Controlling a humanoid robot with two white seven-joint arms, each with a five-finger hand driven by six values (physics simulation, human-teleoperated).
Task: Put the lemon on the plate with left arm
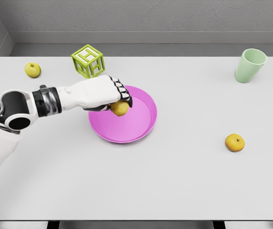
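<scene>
Left robot hand (108, 93) curled around the lemon (119, 108) — fruit gripped from above, held over the left part of the pink plate (143, 125), near the table's (174, 181) middle. Whether the lemon touches the plate cannot be told. Carry judged done; lowering, release and withdrawal are left. Also noted: green lattice cube (88, 60) and a yellow fruit (32, 70) toward the far left corner, green cup (250, 65) at the far right, orange fruit (235, 142) toward the right edge. Right arm not seen.
</scene>
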